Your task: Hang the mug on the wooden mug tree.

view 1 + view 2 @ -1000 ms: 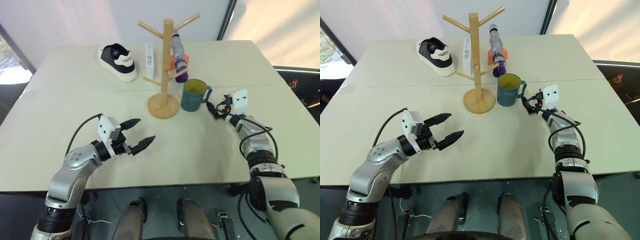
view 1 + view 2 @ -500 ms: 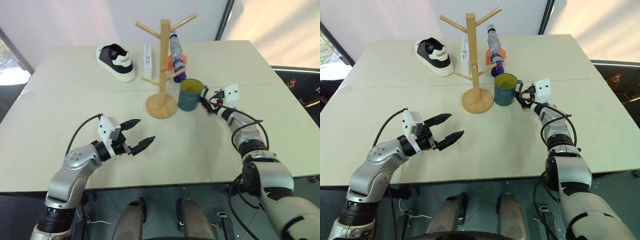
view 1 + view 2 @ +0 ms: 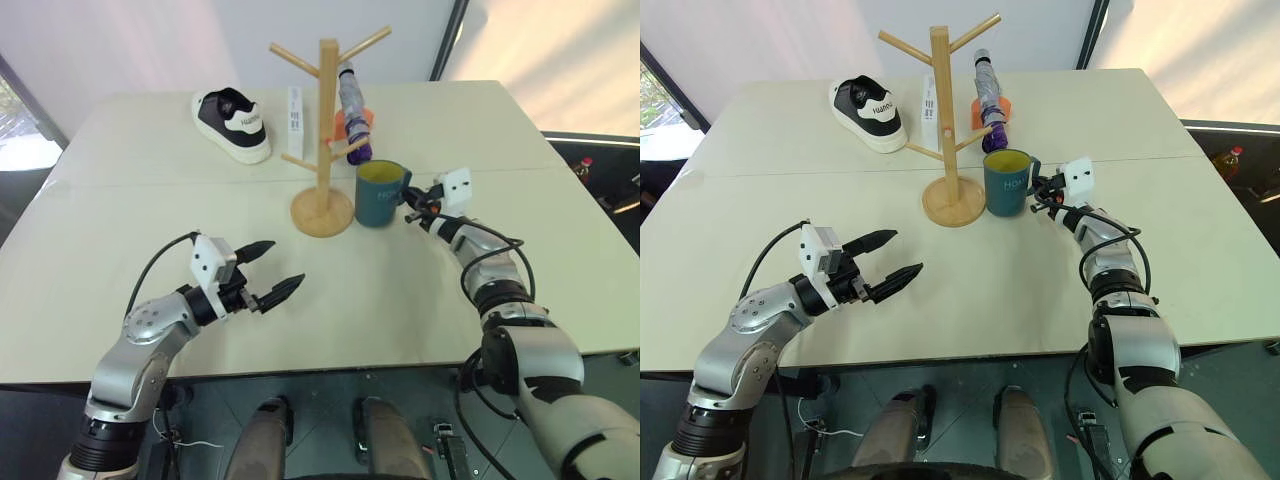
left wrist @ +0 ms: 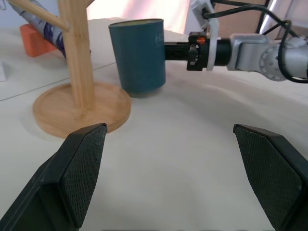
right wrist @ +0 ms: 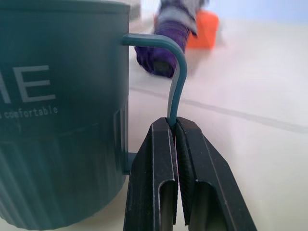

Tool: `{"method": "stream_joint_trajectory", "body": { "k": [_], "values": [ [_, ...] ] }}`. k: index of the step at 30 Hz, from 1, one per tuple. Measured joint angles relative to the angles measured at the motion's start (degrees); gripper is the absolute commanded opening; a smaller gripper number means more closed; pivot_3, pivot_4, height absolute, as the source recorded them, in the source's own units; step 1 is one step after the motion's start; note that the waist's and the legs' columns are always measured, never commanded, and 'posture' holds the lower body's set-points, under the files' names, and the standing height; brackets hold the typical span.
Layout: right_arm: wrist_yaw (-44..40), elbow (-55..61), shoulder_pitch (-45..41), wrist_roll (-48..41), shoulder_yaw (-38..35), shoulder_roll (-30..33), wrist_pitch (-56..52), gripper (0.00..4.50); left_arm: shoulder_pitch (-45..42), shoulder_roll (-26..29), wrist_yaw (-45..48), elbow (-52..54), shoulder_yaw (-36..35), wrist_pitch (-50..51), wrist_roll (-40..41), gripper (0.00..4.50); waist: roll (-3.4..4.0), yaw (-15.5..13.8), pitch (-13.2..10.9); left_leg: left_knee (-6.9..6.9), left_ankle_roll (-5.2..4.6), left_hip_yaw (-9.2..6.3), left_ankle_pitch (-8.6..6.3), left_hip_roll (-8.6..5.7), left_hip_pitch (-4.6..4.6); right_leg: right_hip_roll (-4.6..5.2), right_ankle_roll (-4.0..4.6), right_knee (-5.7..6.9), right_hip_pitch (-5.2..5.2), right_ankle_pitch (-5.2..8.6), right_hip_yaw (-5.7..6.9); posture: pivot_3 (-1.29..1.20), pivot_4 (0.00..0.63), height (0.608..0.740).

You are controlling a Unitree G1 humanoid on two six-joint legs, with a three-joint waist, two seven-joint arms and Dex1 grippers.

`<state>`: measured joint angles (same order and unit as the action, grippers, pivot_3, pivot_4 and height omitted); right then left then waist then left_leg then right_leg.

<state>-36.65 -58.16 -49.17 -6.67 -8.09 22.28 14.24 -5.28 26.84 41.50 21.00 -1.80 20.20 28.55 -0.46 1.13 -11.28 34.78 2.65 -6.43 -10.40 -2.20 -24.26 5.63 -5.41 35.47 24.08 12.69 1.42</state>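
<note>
My right fingers (image 5: 174,144) pinch the mug (image 3: 1006,183) by its handle (left fingers (image 3: 902,273) spread, farther off), the wooden mug tree (image 3: 945,100) just beside it on my left.

The mug (image 5: 57,110) looks matt teal ceramic (ribbed low down); the mug tree (image 3: 324,130) is smooth pale wood; the tabletop (image 3: 400,290) is matt cream.

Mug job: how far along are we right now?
Done: the right pincer is shut on the handle of the mug. In hand: the mug looks to sit on the table beside the wooden mug tree; lifting looks next. Left: raise it and hook the handle over a peg. The left pincer is open, apart.
</note>
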Motion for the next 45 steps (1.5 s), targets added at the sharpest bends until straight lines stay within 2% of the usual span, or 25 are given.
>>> {"method": "stream_joint_trajectory", "body": {
  "k": [4, 8, 13, 17, 23, 26, 45],
  "values": [
    [-3.4, 22.1, 9.7, 3.2, 4.4, 5.6, -1.9, 0.08, 0.7, 1.4, -0.4, -1.4, -3.7, -1.5, -0.5, 4.50, 0.06, -0.4, 0.0, -0.03, 0.00, -0.01, 0.00, 0.00, -0.09, 0.00, -0.03, -0.01, 0.12, 0.02, -0.02, 0.00, 0.150, 0.740],
    [-7.1, 45.4, 16.4, 3.5, 7.0, 11.6, -10.1, 0.08, 0.1, 2.4, -0.2, -4.5, -6.1, -3.3, -0.9, 4.50, 0.13, 0.0, -0.1, 0.00, 0.01, 0.06, -0.01, 0.06, -0.07, 0.00, -0.07, 0.00, 0.16, 0.04, -0.04, 0.00, 0.150, 0.740],
    [-8.9, 66.3, 16.4, 4.0, 10.1, 15.5, -23.1, 0.08, -2.8, 3.1, 1.1, -7.3, -7.5, -5.2, -0.8, 4.50, 0.14, -0.3, -0.1, 0.10, 0.03, 0.03, -0.02, 0.15, -0.11, -0.04, -0.03, 0.01, 0.21, 0.02, -0.01, 0.00, 0.150, 0.740],
    [-8.8, 74.9, 12.6, 4.9, 13.3, 15.6, -32.7, 0.08, -4.6, 3.2, 2.8, -7.3, -8.5, -6.1, 0.5, 4.50, 0.14, -0.4, -0.1, 0.12, 0.04, 0.08, -0.03, 0.14, -0.19, 0.01, 0.00, -0.15, 0.20, 0.01, -0.02, 0.00, 0.150, 0.740],
    [-6.9, 79.5, 4.8, 8.5, 18.5, 14.8, -43.7, 0.08, -4.8, 4.7, 5.5, -5.4, -9.5, -5.4, 4.7, 4.50, 0.13, -0.5, -0.1, -0.01, 0.04, 0.08, -0.03, 0.11, -0.30, 0.02, 0.17, -0.21, 0.34, -0.10, 0.00, 0.00, 0.150, 0.740],
    [-6.2, 79.2, 3.5, 10.1, 19.8, 14.7, -46.5, 0.08, -4.9, 5.9, 5.9, -3.5, -10.7, -3.9, 6.9, 4.50, 0.13, -0.5, -0.1, -0.01, 0.04, 0.09, -0.03, 0.11, -0.30, 0.02, 0.17, -0.23, 0.34, -0.10, 0.01, 0.00, 0.150, 0.740],
    [-2.9, 65.6, -3.8, 15.9, 25.4, 8.5, -46.9, 0.08, -4.5, 6.0, 4.3, -1.7, -10.7, -3.0, 8.3, 4.50, 0.13, -0.3, -0.1, 0.00, 0.03, 0.07, -0.02, 0.11, -0.26, -0.03, 0.17, -0.13, 0.33, -0.11, 0.03, 0.00, 0.150, 0.740]
  ]
}}
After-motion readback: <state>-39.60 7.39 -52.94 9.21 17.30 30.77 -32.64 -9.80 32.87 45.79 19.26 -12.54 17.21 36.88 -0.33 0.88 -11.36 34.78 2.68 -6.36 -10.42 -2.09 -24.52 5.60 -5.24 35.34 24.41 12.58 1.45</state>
